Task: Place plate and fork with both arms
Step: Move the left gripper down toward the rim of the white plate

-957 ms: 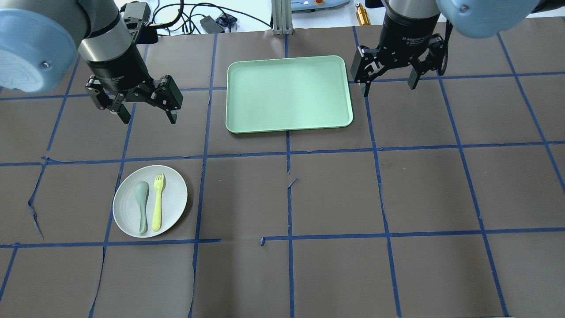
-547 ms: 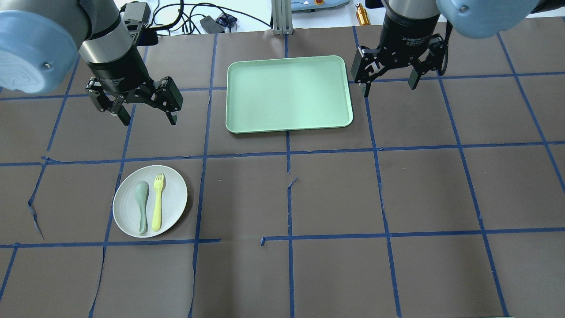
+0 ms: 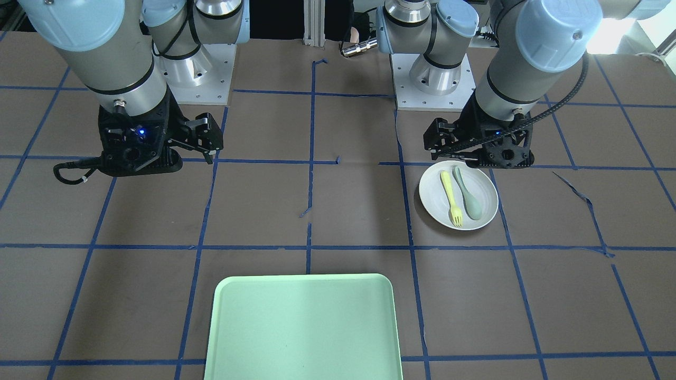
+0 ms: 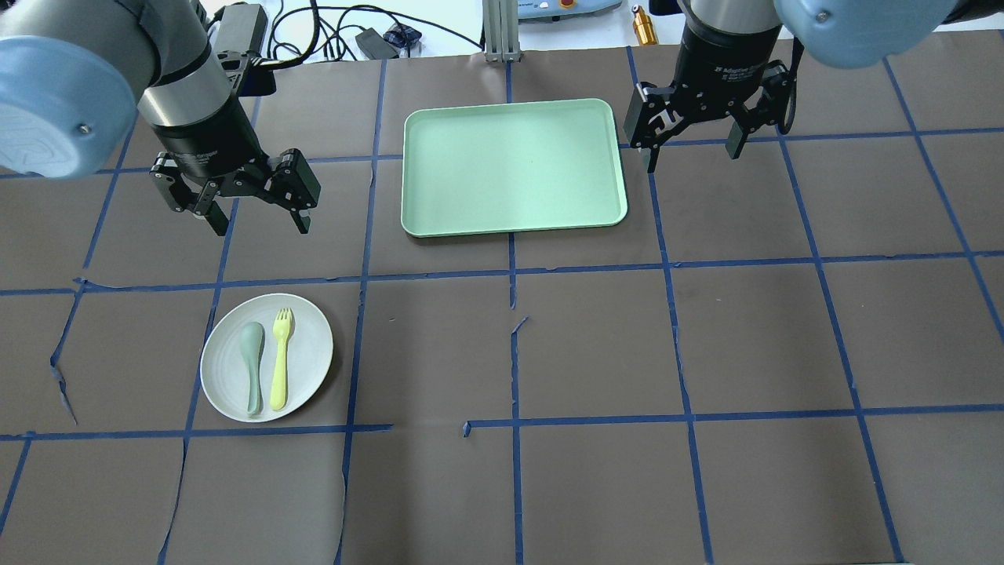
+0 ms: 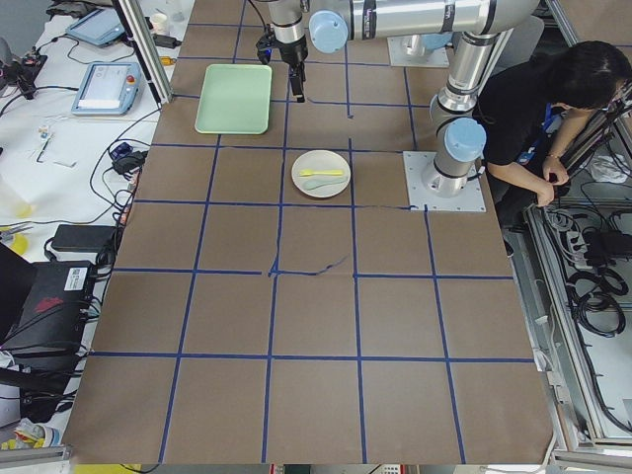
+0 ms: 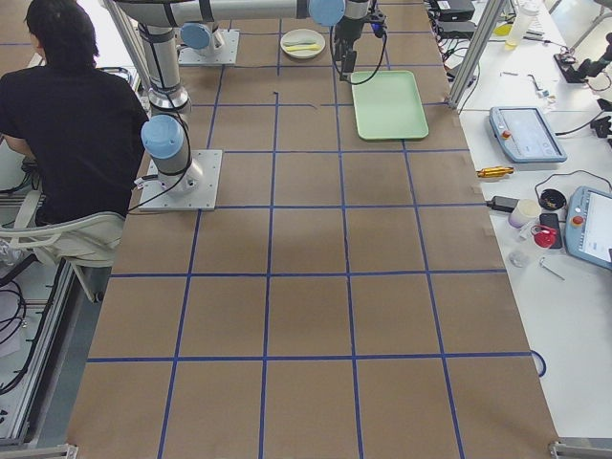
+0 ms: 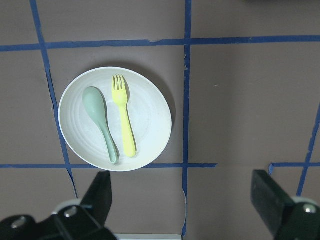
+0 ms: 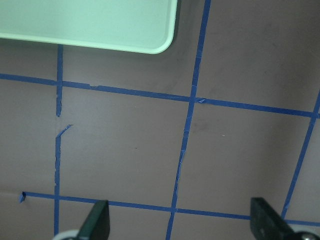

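Observation:
The white plate (image 4: 311, 345) lies on the table at the near left, with the pale yellow fork (image 4: 280, 369) and a grey-green spoon (image 4: 252, 361) side by side in it. My left gripper (image 4: 262, 227) is open and empty, hanging above the table beyond the plate. Its wrist view looks down on the plate (image 7: 150, 115) and the fork (image 7: 125, 122), with its open fingers (image 7: 100, 192) at the bottom. My right gripper (image 4: 692, 157) is open and empty, just right of the tray's far right corner.
A mint-green tray (image 4: 514, 229) lies empty at the far middle of the table, between the two grippers. Brown paper with blue tape lines covers the table. Cables and small devices lie beyond the far edge. A seated person (image 5: 553, 109) is beside the robot's base.
My left gripper has moved a little nearer to the plate, still open. The right arm, plate, fork and tray have not moved.

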`<control>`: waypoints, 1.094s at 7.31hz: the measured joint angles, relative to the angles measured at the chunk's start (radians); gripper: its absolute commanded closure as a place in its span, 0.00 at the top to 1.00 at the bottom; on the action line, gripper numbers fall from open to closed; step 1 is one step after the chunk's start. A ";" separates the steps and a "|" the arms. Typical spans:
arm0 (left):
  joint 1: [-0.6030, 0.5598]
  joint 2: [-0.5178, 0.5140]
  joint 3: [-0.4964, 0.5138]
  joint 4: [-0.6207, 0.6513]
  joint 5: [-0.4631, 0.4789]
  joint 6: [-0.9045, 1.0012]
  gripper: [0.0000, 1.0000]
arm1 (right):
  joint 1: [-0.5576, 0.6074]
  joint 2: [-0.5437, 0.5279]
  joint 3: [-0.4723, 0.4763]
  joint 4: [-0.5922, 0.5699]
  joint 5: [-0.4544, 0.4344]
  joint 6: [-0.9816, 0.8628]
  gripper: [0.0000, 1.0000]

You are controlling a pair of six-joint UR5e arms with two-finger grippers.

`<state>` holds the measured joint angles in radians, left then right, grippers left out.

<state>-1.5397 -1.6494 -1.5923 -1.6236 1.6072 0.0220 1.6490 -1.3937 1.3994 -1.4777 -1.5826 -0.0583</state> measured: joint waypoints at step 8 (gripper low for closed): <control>0.016 0.001 0.002 0.005 -0.004 0.015 1.00 | 0.000 0.002 0.008 -0.002 0.000 0.000 1.00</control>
<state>-1.5241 -1.6482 -1.5903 -1.6184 1.6036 0.0368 1.6490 -1.3914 1.4077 -1.4801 -1.5830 -0.0586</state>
